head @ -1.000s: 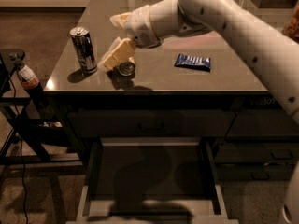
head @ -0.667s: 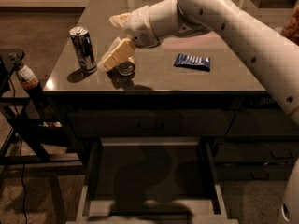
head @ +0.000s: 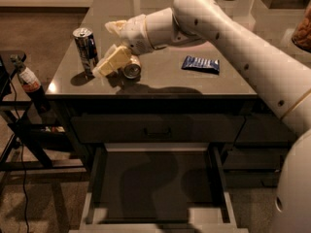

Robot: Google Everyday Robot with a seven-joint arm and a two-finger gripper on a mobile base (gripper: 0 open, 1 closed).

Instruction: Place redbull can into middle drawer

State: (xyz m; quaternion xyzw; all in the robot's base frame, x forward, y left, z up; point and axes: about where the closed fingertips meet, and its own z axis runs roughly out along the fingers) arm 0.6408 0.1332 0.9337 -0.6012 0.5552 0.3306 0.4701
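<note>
The redbull can stands upright near the tabletop's front-left corner, its long axis vertical. It is just left of the gripper in the view. The jaws are apart and empty, facing it, and the middle drawer lies open below.

You look down from high in front of the table, over its top and the open middle drawer. The gripper hangs above the table's left end.
</note>
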